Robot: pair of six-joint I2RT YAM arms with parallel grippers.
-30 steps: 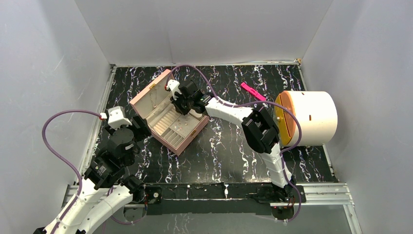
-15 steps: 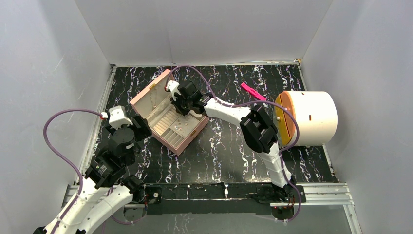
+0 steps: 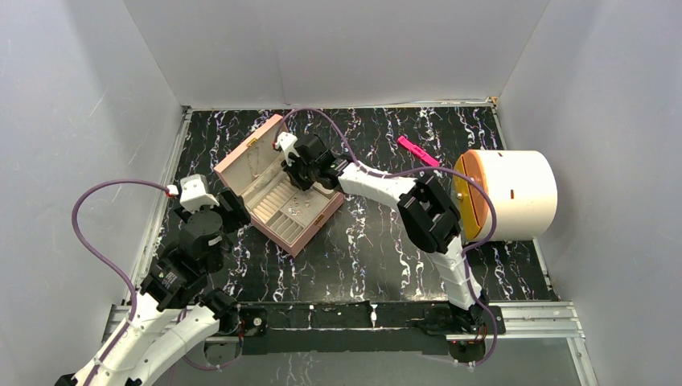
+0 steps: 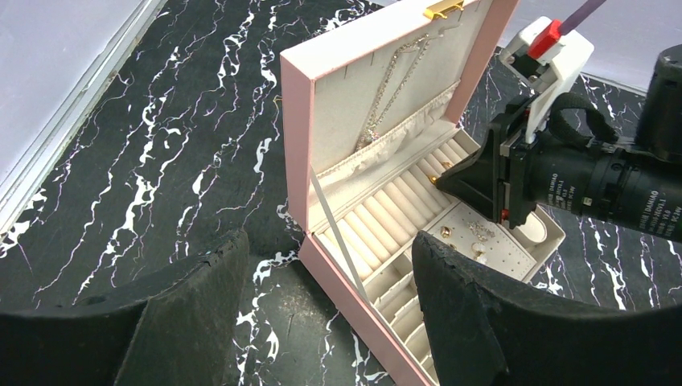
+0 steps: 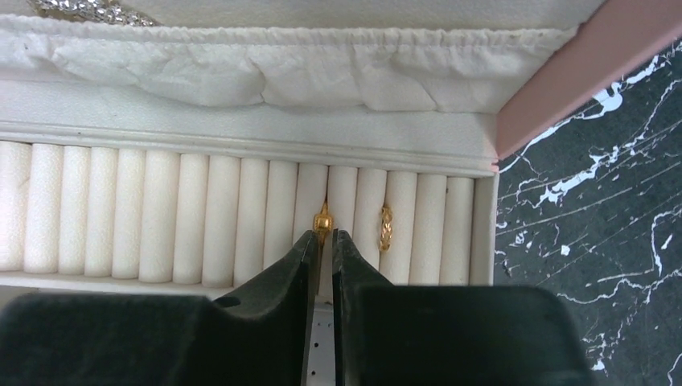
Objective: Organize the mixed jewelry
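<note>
The pink jewelry box (image 3: 310, 229) lies open at the table's left middle. In the right wrist view two gold rings stand in its white ring rolls: one (image 5: 322, 218) right at my fingertips, a twisted one (image 5: 386, 227) two rolls to its right. My right gripper (image 5: 322, 235) is closed to a thin slit on the first ring, tips down in the roll slot; it shows over the box (image 3: 299, 178). Several loose pieces (image 4: 462, 237) lie in the box's perforated tray. My left gripper (image 4: 330, 245) is open and empty, just off the box's near-left side (image 4: 297, 121).
A silvery chain (image 4: 394, 80) hangs in the box lid. A bright pink flat bar (image 3: 417, 149) lies at the back right. A big white cylinder with an orange face (image 3: 511, 193) lies on its side at the right. Grey walls enclose the table.
My right gripper has hardly moved. The left arm has not moved.
</note>
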